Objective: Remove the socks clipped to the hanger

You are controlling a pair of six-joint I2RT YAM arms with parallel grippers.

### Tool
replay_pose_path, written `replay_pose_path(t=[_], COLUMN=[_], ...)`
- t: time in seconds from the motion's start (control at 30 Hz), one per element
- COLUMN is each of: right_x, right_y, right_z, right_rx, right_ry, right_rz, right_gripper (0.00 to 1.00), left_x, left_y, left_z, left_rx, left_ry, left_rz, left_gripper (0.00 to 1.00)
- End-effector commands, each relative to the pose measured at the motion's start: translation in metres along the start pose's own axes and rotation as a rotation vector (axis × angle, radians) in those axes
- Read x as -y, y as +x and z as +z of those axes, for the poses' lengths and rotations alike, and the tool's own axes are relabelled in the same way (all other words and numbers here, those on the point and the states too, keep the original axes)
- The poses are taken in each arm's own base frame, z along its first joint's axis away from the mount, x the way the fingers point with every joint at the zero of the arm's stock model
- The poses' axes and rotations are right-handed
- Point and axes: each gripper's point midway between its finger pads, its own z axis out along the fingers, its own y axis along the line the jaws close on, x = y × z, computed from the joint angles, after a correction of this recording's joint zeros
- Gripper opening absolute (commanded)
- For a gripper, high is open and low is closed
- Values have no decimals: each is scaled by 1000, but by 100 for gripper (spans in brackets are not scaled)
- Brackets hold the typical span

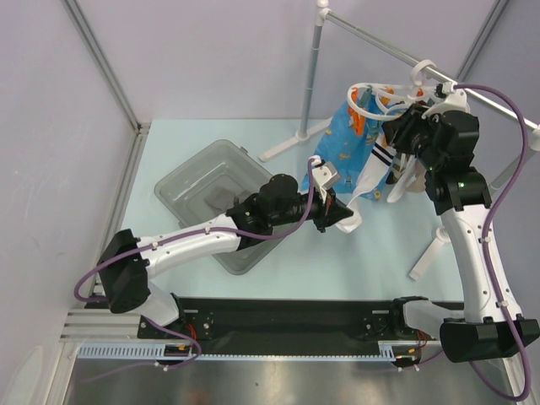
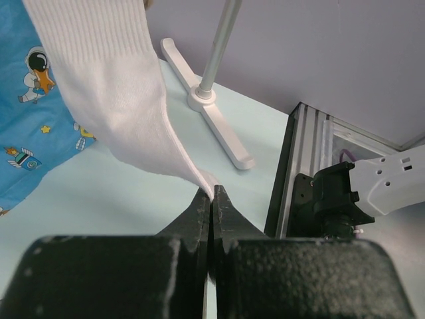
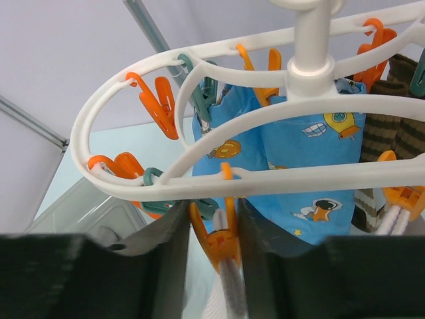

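The white oval hanger (image 1: 369,88) hangs from the silver rail, with socks under it. A long white sock (image 1: 372,171) runs from an orange clip (image 3: 222,242) down to my left gripper (image 2: 212,193), which is shut on its lower tip. The same white sock (image 2: 113,73) fills the upper left of the left wrist view. My right gripper (image 3: 211,212) sits just below the hanger's ring (image 3: 319,176), its fingers pressed on both handles of that orange clip. A bright blue printed cloth (image 3: 299,146) and a brown striped sock (image 3: 392,133) hang behind.
A clear grey bin (image 1: 211,194) stands on the table at the left, under my left arm. The silver rail (image 1: 396,51) and its post rest on white feet (image 2: 212,126). More orange and green clips (image 3: 156,103) dangle around the ring.
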Motion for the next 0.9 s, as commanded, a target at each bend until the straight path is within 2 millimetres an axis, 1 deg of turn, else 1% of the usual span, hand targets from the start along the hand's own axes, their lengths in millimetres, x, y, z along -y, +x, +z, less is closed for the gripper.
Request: replay_pose_path(t=[0.0, 0.03, 0.07, 0.13, 0.17, 0.3, 0.37, 0.4, 0.43, 0.47, 0.5, 0.53, 0.57, 0.6, 0.63, 0.67, 0.7, 0.73, 0.77, 0.8, 0.83, 0.87], right_x=[-1, -2, 0, 0, 1, 2, 1, 1, 0, 1, 1, 0, 1, 2, -1, -1, 0, 0, -3, -5, -4, -6], right_y=[-20, -20, -19, -18, -17, -15, -13, -11, -10, -6, -5, -3, 0, 2, 3, 5, 10, 16, 16, 22, 29, 29], right_z=[-6, -6, -6, -6, -7, -9, -10, -10, -12, -13, -15, -18, -19, -21, -27, -29, -32, -34, -42, -48, -48, -55], right_rx=[82, 82, 78, 73, 70, 63, 53, 45, 42, 27, 23, 19, 12, 7, 7, 3, -9, -26, -21, -35, -58, -49], right_ry=[3, 2, 8, 10, 14, 23, 17, 17, 13, 15, 15, 13, 14, 16, 8, 3, 6, -1, -11, -20, -23, -33], right_rz=[0, 0, -4, -5, -3, 4, 8, 11, 16, 18, 21, 24, 25, 26, 27, 26, 29, 32, 36, 43, 46, 48], right_gripper=[33, 29, 21, 12, 0, 0, 0, 2, 7, 25, 31, 36, 43, 46, 50, 56, 60, 64, 73, 83, 83, 91], left_x=[12, 12, 12, 12, 11, 8, 2, -5, -10, -15, -25, -28, -34, -47, -53, -58, -73, -80, -85, -101, -106, -112], left_y=[-31, -31, -32, -32, -33, -31, -28, -27, -31, -27, -27, -37, -35, -35, -40, -51, -45, -47, -53, -50, -47, -46], left_z=[-12, -12, -13, -14, -15, -18, -22, -24, -30, -35, -42, -54, -63, -73, -82, -97, -111, -121, -136, -151, -159, -168], left_rx=[86, 87, 89, 90, 90, 86, 76, 70, 76, 57, 54, 75, 64, 65, 75, 105, 76, 78, 95, 78, 63, 58], left_ry=[33, 33, 33, 30, 27, 3, -26, -54, -82, -108, -142, -172, -201, -245, -272, -308, -368, -401, -439, -505, -528, -563], left_rz=[14, 14, 16, 14, 14, 6, -9, -29, -37, -52, -70, -73, -84, -96, -101, -101, -123, -129, -128, -138, -142, -144], left_gripper=[0, 0, 0, 0, 0, 0, 0, 0, 0, 0, 0, 0, 0, 0, 0, 0, 0, 1, 2, 3, 3, 3])
